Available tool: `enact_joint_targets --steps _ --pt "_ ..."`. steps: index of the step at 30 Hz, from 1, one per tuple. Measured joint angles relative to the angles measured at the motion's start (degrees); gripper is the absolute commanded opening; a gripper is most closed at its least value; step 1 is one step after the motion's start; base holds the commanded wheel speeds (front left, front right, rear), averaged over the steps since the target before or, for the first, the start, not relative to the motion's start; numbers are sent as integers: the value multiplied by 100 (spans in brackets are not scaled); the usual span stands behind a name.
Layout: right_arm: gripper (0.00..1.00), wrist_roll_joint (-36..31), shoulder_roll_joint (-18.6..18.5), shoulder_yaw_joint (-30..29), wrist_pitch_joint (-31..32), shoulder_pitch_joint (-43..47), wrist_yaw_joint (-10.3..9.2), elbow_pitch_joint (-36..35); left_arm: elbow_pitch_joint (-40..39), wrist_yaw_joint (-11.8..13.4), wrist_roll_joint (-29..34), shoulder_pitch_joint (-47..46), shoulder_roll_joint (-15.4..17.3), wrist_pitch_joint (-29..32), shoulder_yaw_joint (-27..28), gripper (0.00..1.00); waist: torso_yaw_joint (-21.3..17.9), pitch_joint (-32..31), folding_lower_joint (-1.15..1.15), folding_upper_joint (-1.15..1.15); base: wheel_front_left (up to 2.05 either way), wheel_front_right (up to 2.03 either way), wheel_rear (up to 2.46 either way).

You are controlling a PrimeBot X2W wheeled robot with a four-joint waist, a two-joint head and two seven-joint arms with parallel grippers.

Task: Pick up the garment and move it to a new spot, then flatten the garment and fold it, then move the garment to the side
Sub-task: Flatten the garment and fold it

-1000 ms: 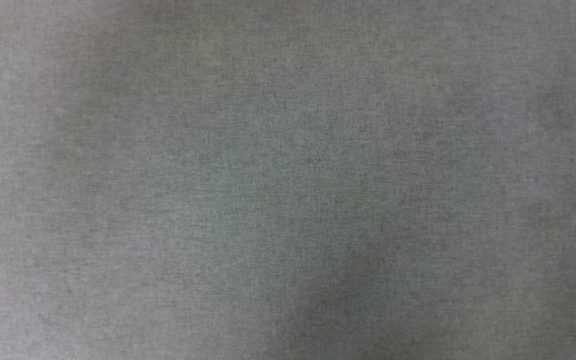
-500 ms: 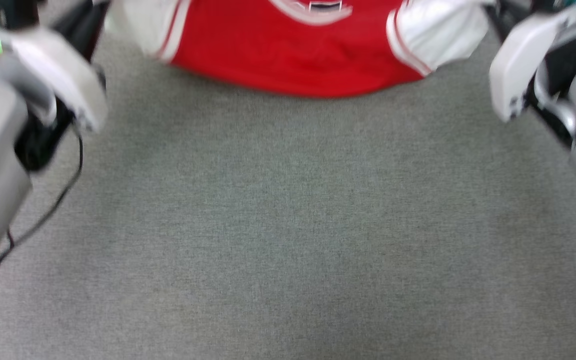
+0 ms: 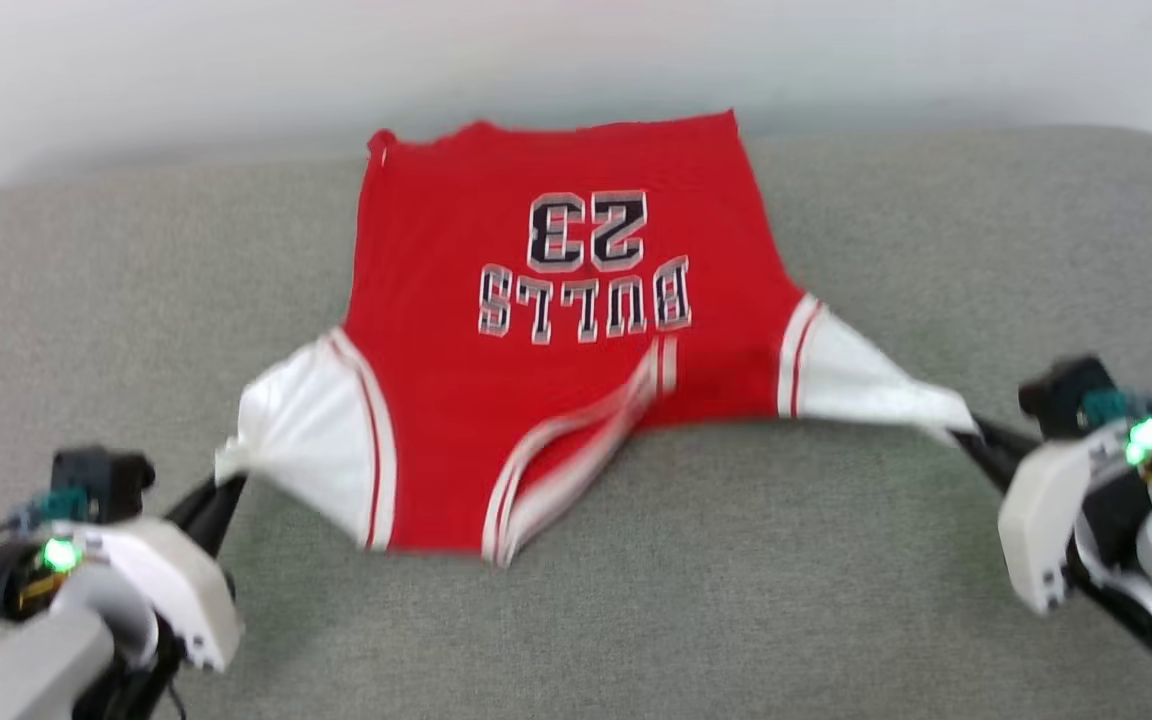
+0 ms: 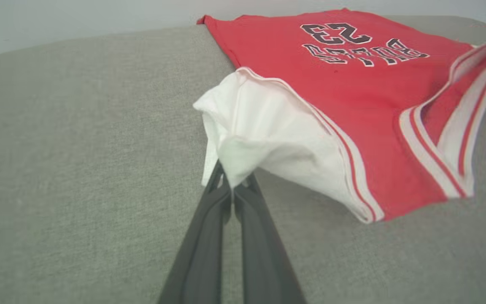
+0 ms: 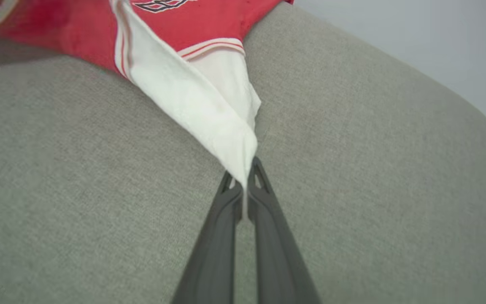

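Two jaws tight on opposite garment (image 3: 536, 400) sleeves.

Red white-sleeved garment (image 3: 546, 380), sleeves stretched outward

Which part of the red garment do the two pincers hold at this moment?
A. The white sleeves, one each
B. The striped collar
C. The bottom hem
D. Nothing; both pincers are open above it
A: the left pincer is shut on one white sleeve of the garment, and the right pincer is shut on the other white sleeve.
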Motion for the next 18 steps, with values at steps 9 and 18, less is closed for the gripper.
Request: enact_joint_targets --steps 9,18 --pt "0 196 -387 -631 268 1970 0 -839 -755 648 -223 1493 437 -9 -120 0 -116 -628 0 0 0 0 0" --pt "0 -36 -381 -1424 687 3737 0 -1553 -1386 1082 -349 2583 494 -18 108 0 -99 -773 0 0 0 0 0"
